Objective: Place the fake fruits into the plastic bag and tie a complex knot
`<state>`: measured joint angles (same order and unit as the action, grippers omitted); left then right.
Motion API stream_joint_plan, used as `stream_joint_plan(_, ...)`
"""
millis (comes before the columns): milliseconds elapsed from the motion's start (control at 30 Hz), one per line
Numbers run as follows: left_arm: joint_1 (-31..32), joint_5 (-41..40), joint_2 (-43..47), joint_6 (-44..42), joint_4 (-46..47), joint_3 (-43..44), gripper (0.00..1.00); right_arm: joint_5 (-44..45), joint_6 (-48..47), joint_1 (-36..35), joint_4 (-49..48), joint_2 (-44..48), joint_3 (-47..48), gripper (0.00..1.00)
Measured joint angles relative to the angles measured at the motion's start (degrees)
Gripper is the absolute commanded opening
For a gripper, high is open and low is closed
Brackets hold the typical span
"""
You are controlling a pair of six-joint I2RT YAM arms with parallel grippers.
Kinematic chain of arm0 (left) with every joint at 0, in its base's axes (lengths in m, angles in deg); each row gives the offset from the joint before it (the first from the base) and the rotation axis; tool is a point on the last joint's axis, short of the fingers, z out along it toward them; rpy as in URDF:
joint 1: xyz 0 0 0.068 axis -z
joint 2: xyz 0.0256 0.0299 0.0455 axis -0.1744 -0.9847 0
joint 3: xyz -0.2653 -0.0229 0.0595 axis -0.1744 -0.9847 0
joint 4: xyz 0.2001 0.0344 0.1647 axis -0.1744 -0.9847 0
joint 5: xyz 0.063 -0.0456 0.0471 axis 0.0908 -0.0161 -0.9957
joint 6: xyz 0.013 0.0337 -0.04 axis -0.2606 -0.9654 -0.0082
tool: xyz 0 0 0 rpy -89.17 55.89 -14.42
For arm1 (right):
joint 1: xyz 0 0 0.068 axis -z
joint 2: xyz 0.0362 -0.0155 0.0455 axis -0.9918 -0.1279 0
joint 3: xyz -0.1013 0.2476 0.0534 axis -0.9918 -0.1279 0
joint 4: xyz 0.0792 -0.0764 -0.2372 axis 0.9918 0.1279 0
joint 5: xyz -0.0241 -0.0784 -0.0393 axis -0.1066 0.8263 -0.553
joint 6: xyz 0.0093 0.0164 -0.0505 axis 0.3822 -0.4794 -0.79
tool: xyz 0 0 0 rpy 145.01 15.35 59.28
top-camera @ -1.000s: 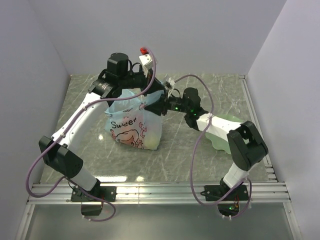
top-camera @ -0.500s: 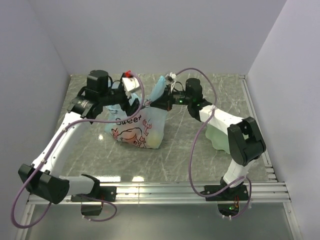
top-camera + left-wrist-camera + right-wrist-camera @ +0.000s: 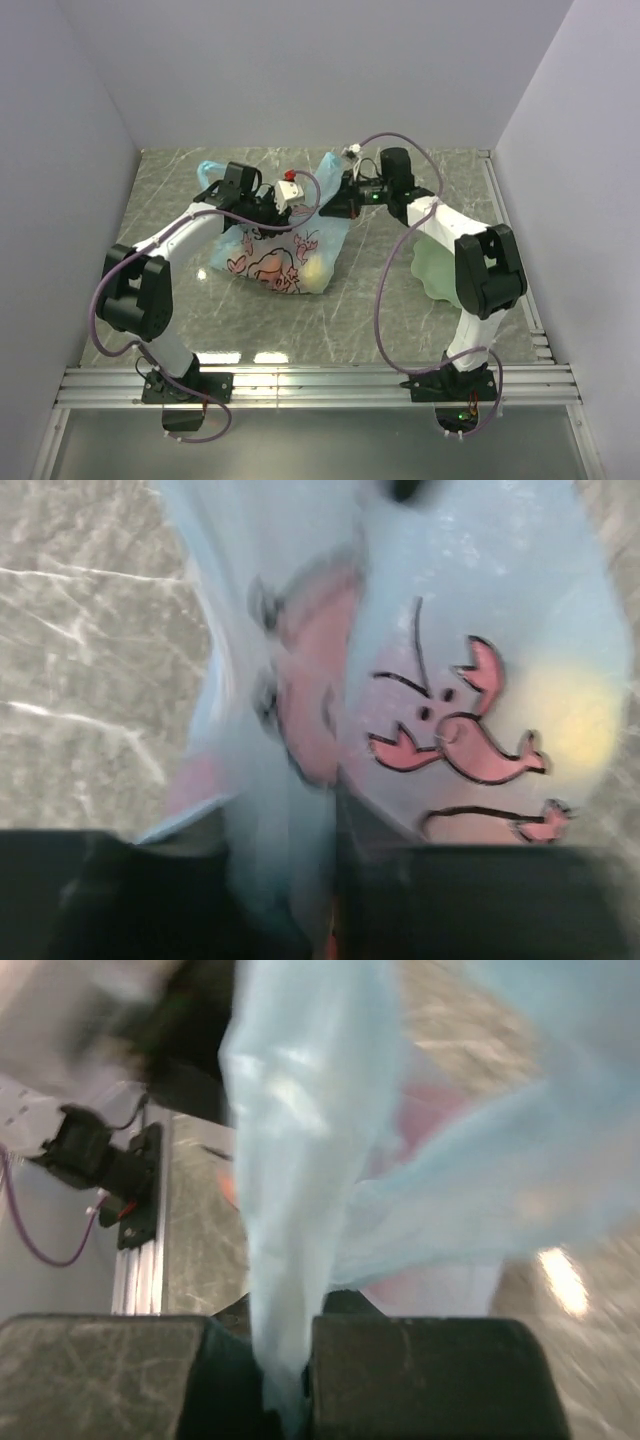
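The light-blue plastic bag with the pink cartoon print stands at the table's middle, with fruits inside. A yellow fruit shows through its right side and also in the left wrist view. My left gripper is over the bag's top, closing on a bunched strip of the bag. My right gripper is close beside it on the right, shut on another twisted blue strip pulled up from the bag. I cannot make out a tied knot. An orange-red fruit also shows through the plastic, left of the yellow one.
A pale green wavy-edged plate lies on the right, under the right arm. White walls close in the left, back and right sides. A metal rail runs along the near edge.
My left gripper has moved down and slightly left to the bag's top. My right gripper has shifted slightly back and right, shutting on its strip. The bag has leaned and stretched rightward.
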<state>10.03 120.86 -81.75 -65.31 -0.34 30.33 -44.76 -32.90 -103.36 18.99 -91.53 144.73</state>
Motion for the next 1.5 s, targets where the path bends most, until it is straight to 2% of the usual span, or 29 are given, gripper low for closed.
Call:
stream_joint_plan(100,0.4,2.6,0.2,2.0,2.4,-1.2,0.00,1.0,0.1,3.4,4.3,-2.9,3.3,0.00)
stream_joint_plan(233,3.8,3.8,0.4,6.9,7.6,-4.2,0.00,2.0,1.1,5.0,9.6,-4.7,6.7,0.00)
stream_joint_plan(433,8.6,0.0,-0.4,21.2,15.5,-7.4,0.00,6.0,5.5,5.2,15.5,-7.5,9.9,0.00)
stream_joint_plan(667,8.6,-6.9,-5.4,39.2,23.0,-8.0,0.00,12.3,9.4,5.3,23.3,-15.2,18.1,0.00)
stream_joint_plan(867,9.8,-8.7,-7.5,48.7,27.1,-7.3,0.00,15.4,10.4,5.3,28.0,-16.9,23.0,0.00)
stream_joint_plan(967,11.2,-9.6,-7.6,51.6,27.4,-7.3,0.00,14.2,9.7,5.3,29.0,-16.8,22.8,0.20)
stream_joint_plan(1000,11.5,-9.6,-7.7,52.4,27.2,-7.3,0.00,13.4,9.6,5.3,28.5,-16.6,21.9,0.37)
stream_joint_plan(1067,11.7,-9.4,-7.8,53.5,26.8,-7.3,0.00,11.5,10.2,5.3,25.7,-14.7,17.6,0.57)
stream_joint_plan(1100,11.7,-9.2,-7.8,53.9,26.8,-7.3,0.00,10.6,10.8,5.3,23.4,-13.0,13.9,0.77)
stream_joint_plan(1133,11.5,-8.7,-7.8,54.2,26.8,-7.3,0.00,9.9,11.5,5.3,21.6,-11.0,10.2,0.83)
stream_joint_plan(1233,10.8,-7.5,-7.8,54.7,26.8,-7.3,0.02,8.0,13.7,5.3,17.0,-6.8,3.4,0.85)
stream_joint_plan(1367,10.0,-6.3,-7.6,54.8,27.0,-8.0,0.08,7.6,16.0,4.2,12.2,-6.0,3.3,0.84)
stream_joint_plan(1433,10.0,-5.8,-7.5,54.7,27.0,-8.3,0.10,9.6,16.2,2.6,11.8,-6.2,4.3,0.72)
stream_joint_plan(1500,10.0,-5.6,-6.9,54.1,26.9,-8.8,0.18,11.8,16.6,0.6,11.7,-6.9,5.8,0.51)
